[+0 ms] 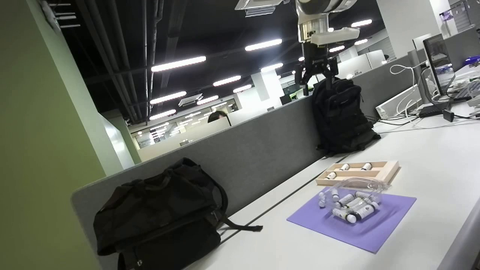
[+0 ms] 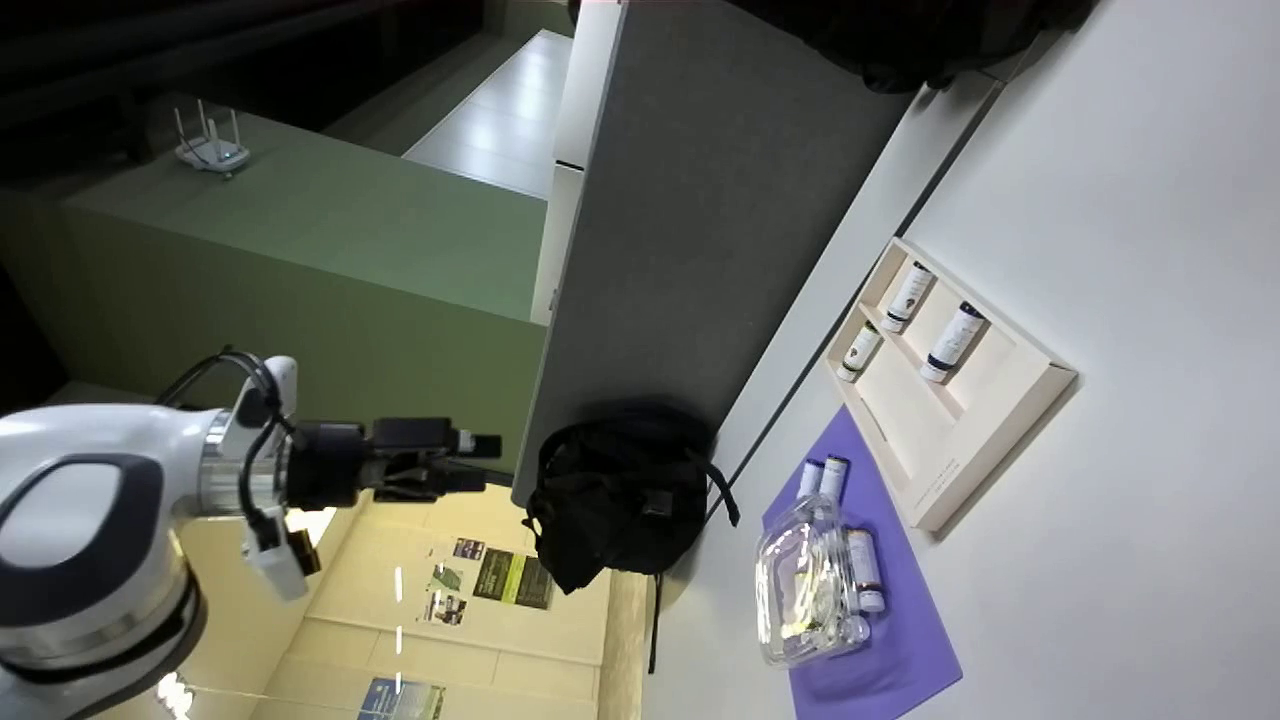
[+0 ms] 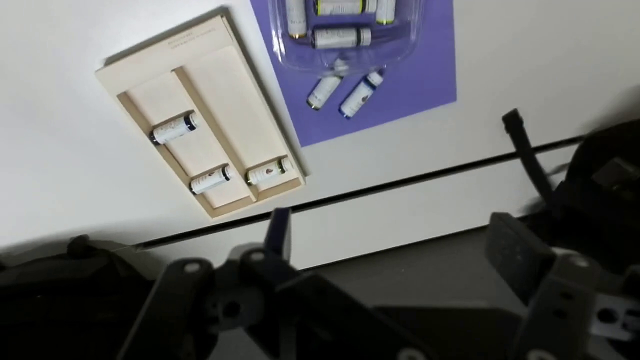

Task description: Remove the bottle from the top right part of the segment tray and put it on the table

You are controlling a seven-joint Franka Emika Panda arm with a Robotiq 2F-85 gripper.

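Note:
The light-wood segment tray (image 3: 145, 67) lies on the white-grey table (image 3: 55, 130). It also shows in both exterior views (image 1: 390, 171) (image 2: 985, 445). A long divider splits it into two compartments. One compartment holds two small white-labelled bottles, a dark-capped-end bottle (image 3: 172, 129) nearer the tray's broad end and a bottle (image 3: 210, 180) nearer its far end. The other compartment holds one bottle (image 3: 267, 171) near the far end. All three lie on their sides. My gripper (image 3: 392, 240) is open and empty, high above the table in both exterior views (image 1: 317, 89) (image 2: 480, 463).
A purple mat (image 3: 425, 85) beside the tray bears a clear plastic container (image 3: 400, 57) with several bottles in and beside it. Black backpacks (image 1: 161, 213) (image 1: 341, 116) lean on the grey divider panel (image 1: 262, 138). A monitor (image 1: 438, 63) and cables stand farther along the table.

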